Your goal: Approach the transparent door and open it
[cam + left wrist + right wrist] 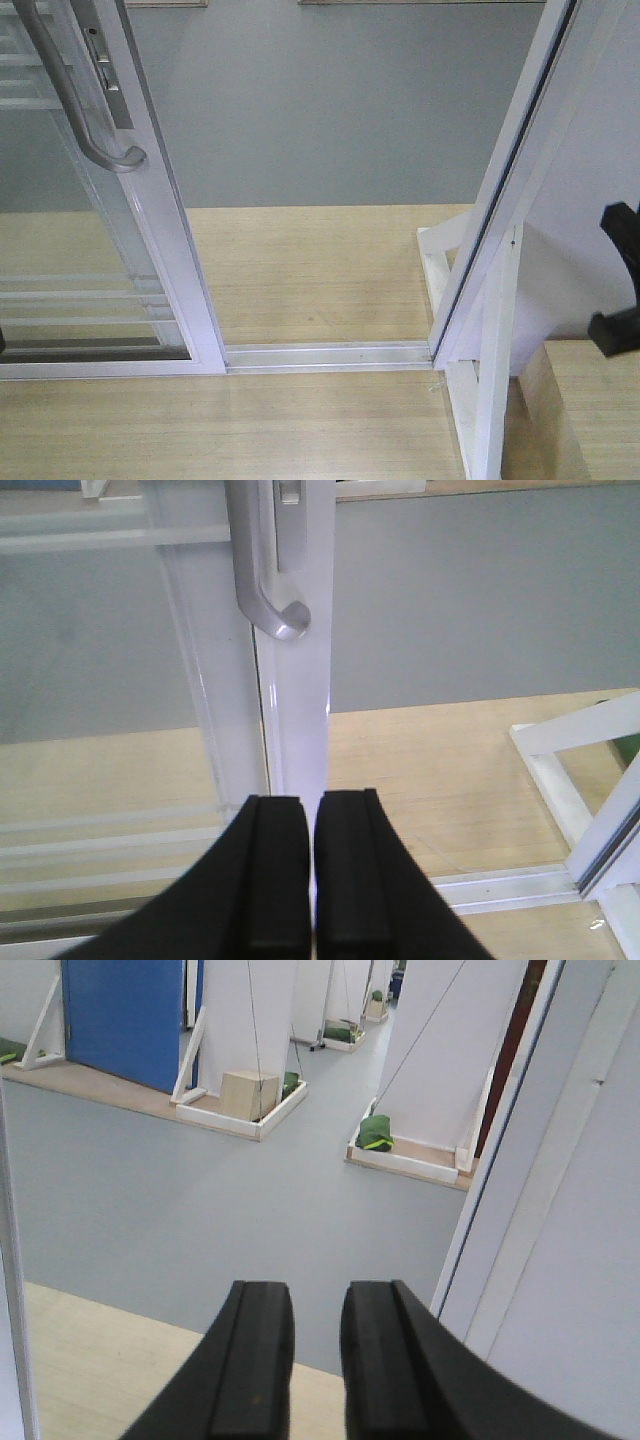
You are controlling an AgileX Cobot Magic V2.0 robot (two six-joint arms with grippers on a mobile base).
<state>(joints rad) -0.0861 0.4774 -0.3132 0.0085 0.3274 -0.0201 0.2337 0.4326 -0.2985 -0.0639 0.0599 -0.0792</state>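
We find a grey floor point(330, 110) filling the room beyond the doorway, running from ten to two o'clock in the front view. The right wrist view shows the same grey floor reaching back to white partition walls point(440, 1040), a blue panel point(125, 1015) at eleven o'clock, a pale wooden box point(248, 1094) on a white-edged base, and a green bag point(376, 1133) near one o'clock.

Nearer us lies light wood-grain flooring point(310, 270), crossed by a silver floor track point(330, 356) at six o'clock.

The transparent door point(90, 250) stands at nine o'clock in the front view, slid aside so the opening between it and the slanted white frame post point(500, 220) at three o'clock is open. Its grey pull handle point(70, 90) curves down along the white edge stile.

In the left wrist view the left gripper point(312, 880) sits at six o'clock, its black fingers point(275, 880) almost touching, nothing between them, with the door edge just ahead and the handle's lower end at twelve.

The right gripper point(318, 1360) shows a narrow gap between its fingers point(250, 1360) and grips nothing.
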